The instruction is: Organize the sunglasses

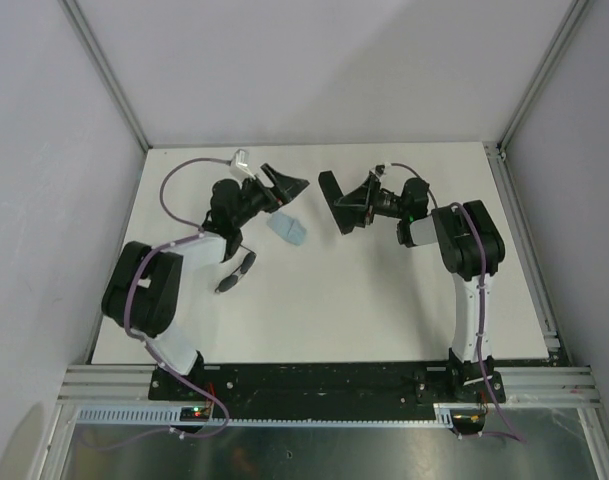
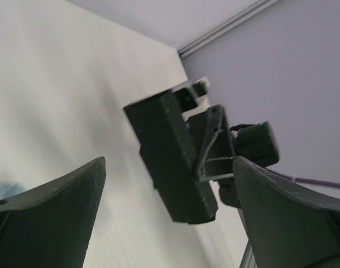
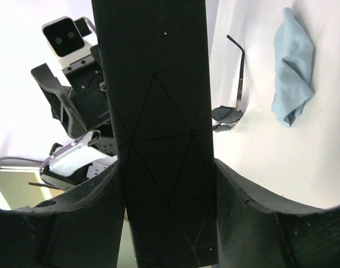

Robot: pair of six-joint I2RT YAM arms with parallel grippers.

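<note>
The sunglasses (image 1: 236, 272) lie on the white table beside the left arm, and show in the right wrist view (image 3: 228, 114) with one thin temple arm stretched out. My right gripper (image 1: 346, 207) is shut on the black rectangular case (image 1: 335, 202) and holds it above the table's middle. In its wrist view the case (image 3: 158, 128) fills the gap between the fingers (image 3: 253, 218). My left gripper (image 1: 284, 192) is open and empty, facing the case from the left. Its wrist view shows the case (image 2: 172, 156) ahead of the spread fingers (image 2: 52, 212).
A light blue folded cloth (image 1: 287, 230) lies on the table between the two grippers, also in the right wrist view (image 3: 292, 67). Grey walls and metal rails (image 1: 519, 200) enclose the table on three sides.
</note>
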